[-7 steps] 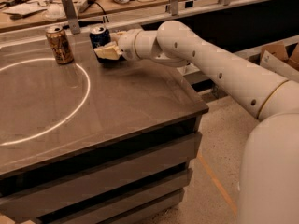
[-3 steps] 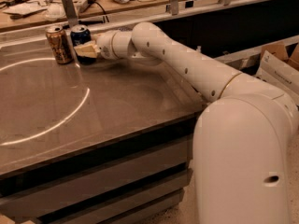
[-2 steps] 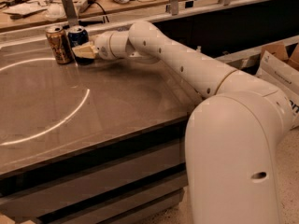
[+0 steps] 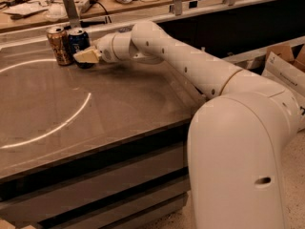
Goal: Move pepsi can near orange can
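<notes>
Looking back, you see the gripper has carried the pepsi can leftwards over the table; now it stands just beside the orange can. The fingers have let go of it.

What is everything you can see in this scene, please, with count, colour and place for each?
orange can: one, brownish-orange with a silver top, upright at the far left of the table.
pepsi can: one, dark blue, upright close beside the orange can on its right.
table: one, grey-brown, fills the left and centre.
circle line: one, white, marked on the tabletop.
workbench: one, wooden, behind the table, strewn with cables and small items.
cardboard box: one, brown, at the right edge.
gripper: one, tan, at the base of the pepsi can.
arm: one, white, reaches from the right.
robot body: one, white, right foreground.
</notes>
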You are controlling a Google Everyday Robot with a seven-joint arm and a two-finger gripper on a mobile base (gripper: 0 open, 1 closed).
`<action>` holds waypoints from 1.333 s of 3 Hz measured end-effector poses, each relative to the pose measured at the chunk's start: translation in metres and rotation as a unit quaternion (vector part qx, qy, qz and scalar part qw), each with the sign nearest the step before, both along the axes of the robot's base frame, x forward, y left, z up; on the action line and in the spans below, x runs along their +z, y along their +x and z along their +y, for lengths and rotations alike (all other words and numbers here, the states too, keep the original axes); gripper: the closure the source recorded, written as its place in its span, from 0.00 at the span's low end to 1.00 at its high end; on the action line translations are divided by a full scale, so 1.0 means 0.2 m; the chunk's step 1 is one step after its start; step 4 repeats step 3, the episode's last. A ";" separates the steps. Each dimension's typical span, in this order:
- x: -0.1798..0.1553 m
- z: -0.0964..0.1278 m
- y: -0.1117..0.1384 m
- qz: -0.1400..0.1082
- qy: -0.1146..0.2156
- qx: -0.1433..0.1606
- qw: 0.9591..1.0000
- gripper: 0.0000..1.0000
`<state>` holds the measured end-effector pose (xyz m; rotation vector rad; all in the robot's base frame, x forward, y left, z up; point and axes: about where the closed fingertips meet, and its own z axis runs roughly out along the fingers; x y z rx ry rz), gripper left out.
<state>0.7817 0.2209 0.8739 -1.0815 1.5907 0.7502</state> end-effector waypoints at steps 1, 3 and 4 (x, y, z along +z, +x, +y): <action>0.04 -0.06 -0.09 -0.009 -0.003 0.007 1.000 0.00; 0.18 -0.38 -0.47 -0.017 -0.018 -0.020 0.999 0.00; 0.18 -0.38 -0.47 -0.017 -0.018 -0.020 0.999 0.00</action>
